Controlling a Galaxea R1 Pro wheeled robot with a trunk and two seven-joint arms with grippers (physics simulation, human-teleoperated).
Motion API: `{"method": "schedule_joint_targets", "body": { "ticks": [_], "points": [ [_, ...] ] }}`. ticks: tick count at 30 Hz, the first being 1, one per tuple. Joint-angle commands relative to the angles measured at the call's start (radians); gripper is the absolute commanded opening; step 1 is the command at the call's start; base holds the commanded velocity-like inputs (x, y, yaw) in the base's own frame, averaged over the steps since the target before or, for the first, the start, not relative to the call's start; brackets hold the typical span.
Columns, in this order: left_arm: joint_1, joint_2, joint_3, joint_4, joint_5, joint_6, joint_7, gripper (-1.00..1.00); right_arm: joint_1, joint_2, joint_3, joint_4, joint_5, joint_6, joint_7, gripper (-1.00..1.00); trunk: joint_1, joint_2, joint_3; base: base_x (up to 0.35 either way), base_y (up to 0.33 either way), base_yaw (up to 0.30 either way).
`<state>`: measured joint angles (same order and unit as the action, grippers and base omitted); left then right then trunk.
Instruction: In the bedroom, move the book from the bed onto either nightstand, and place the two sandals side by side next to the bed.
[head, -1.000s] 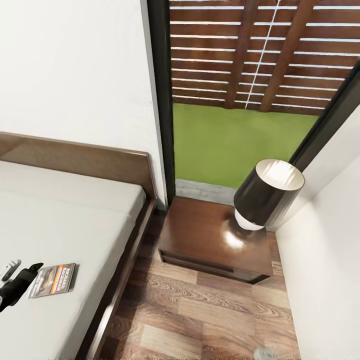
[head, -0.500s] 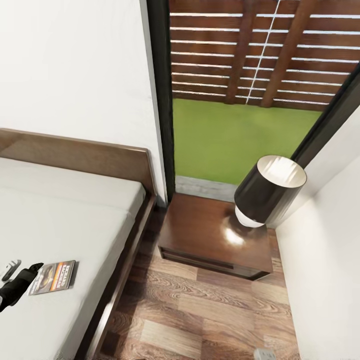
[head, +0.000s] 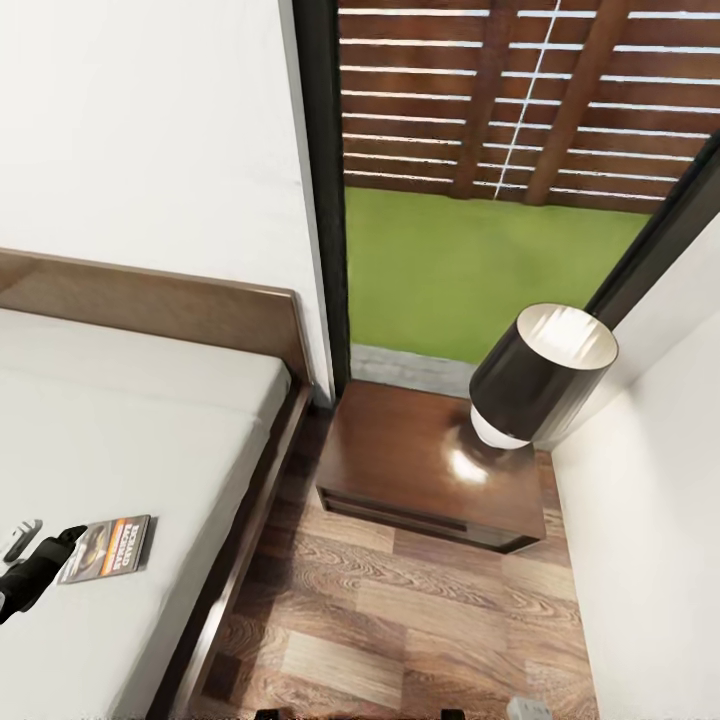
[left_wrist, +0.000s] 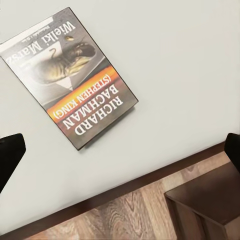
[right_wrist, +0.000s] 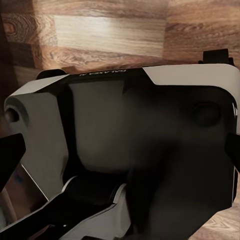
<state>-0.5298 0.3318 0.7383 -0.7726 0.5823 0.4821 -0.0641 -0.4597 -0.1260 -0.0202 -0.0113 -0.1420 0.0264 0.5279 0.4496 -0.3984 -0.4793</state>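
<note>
Book (head: 108, 547) lies flat on bed (head: 120, 440), lower left of head frame, near mattress edge. My left gripper (head: 25, 565) hovers just beside it, fingers spread wide, nothing held. Right gripper: open, empty. Thin paperback, prob. light, bendy, glossy cover. No lip to pinch flat; best take long edge nearest nightstand (head: 430, 470).

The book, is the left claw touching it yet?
Apart. The left wrist view shows the book lying flat on the bed, with bare mattress between it and both fingertips.

Glossy dark wood nightstand (head: 425, 460)
</note>
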Motion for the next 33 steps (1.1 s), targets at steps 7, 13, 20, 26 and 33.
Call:
{"method": "schedule_joint_targets", "body": {
  "ticks": [7, 13, 20, 26, 33],
  "points": [
    [-0.001, 0.0, 0.004, -0.001, 0.002, 0.007, -0.003, 1.0, -0.001, 0.0, -0.001, 0.001, -0.007, 0.003, 0.004, 1.0, 0.0, -0.002, -0.012, 0.0, 0.0, 0.0],
    [-0.001, 0.0, 0.004, -0.001, 0.002, 0.007, -0.003, 1.0, -0.001, -0.001, -0.002, 0.001, -0.007, 0.003, 0.004, 1.0, 0.0, -0.002, -0.022, 0.0, 0.0, 0.0],
    [-0.001, 0.0, 0.004, -0.001, 0.002, 0.007, -0.003, 1.0, -0.001, -0.01, -0.014, -0.016, -0.007, 0.016, 0.009, 1.0, 0.0, -0.002, -0.033, 0.0, 0.0, 0.0],
    [-0.001, -0.002, 0.004, -0.001, 0.002, 0.007, -0.003, 1.0, -0.005, -0.055, -0.014, -0.178, -0.005, 0.132, 0.01, 1.0, 0.0, -0.002, -0.042, 0.0, 0.0, 0.0],
    [-0.001, -0.002, 0.004, -0.001, 0.002, 0.007, -0.003, 1.0, -0.005, -0.065, -0.014, -0.41, -0.004, 0.316, 0.008, 1.0, 0.0, -0.002, -0.053, 0.0, 0.0, 0.0]
  ]
}}
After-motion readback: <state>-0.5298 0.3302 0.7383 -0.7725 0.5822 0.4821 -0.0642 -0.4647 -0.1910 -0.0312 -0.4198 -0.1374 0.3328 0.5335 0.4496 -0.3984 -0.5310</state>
